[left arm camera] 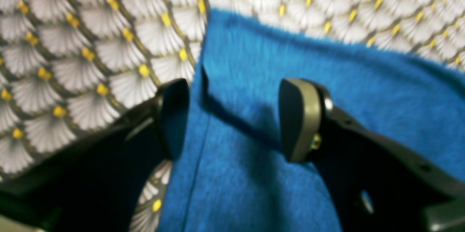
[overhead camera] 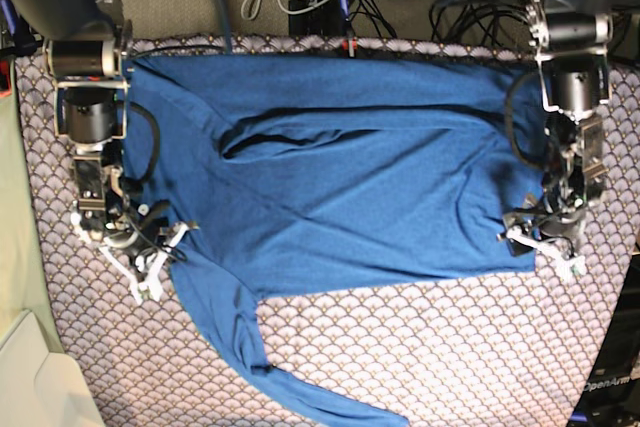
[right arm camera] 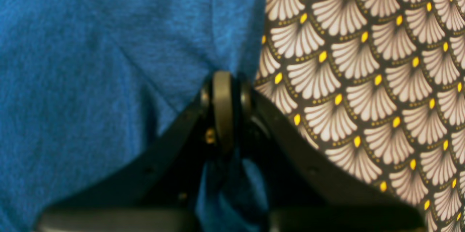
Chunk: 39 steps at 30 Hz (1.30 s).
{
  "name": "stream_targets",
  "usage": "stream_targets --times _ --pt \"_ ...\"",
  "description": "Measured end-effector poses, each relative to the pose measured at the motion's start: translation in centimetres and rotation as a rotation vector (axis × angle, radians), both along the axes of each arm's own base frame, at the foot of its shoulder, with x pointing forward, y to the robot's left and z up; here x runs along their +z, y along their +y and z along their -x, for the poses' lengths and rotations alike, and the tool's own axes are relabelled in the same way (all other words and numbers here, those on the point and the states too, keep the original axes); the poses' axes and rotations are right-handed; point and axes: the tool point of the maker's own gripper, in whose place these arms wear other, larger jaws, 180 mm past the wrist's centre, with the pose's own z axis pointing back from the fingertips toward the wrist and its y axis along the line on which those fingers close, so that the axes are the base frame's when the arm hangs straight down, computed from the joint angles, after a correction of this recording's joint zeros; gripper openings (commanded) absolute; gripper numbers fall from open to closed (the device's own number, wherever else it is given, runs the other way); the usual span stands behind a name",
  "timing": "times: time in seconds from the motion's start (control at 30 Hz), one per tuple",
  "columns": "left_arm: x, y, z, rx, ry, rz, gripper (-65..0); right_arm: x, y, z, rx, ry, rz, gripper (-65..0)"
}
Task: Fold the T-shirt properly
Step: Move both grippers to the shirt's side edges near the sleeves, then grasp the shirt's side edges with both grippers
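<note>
Two wrist views: right gripper [right arm camera: 223, 112] jaws pinching T-shirt [overhead camera: 350, 167] edge; left gripper [left arm camera: 232, 119] jaws apart.

Black arms, grey-padded tool [left arm camera: 232, 119]

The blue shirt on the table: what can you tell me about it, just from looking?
The T-shirt is plain medium blue, long-sleeved, a soft-looking knit with no print. It lies spread flat but creased on the scallop-patterned cloth, one sleeve trailing toward the near edge. The right gripper is shut on a pinch of fabric at the shirt's edge. The left gripper stands open astride the opposite edge, not gripping.
</note>
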Motion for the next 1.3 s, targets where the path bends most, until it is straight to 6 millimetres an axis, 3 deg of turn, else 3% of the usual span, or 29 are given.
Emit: stream_targets --times 0.27,0.6,0.7,0.87,1.17,1.3 --pt "-1.0 1.7 -1.0 0.071 -0.026 0.013 -26.8 0.0 0.0 0.0 0.0 0.002 0.001 -65.0" --pt "-1.2 1.8 -1.1 0.085 -0.039 0.019 -28.0 0.0 0.0 0.0 0.0 0.002 0.001 -65.0" --pt "-1.3 1.8 -1.1 0.084 -0.037 0.016 -38.8 0.0 0.0 0.0 0.0 0.002 0.001 -65.0" --pt "-1.5 1.6 -0.9 0.083 -0.03 0.021 -65.0 0.0 0.0 0.0 0.0 0.002 0.001 -65.0" --pt "-0.9 1.0 -1.0 0.054 0.028 0.039 -64.7 0.1 0.0 0.0 0.0 0.003 0.003 -65.0" --pt "3.5 0.2 -3.0 -0.003 -0.043 0.012 -64.7 0.3 -0.4 0.1 0.0 0.003 0.014 -65.0"
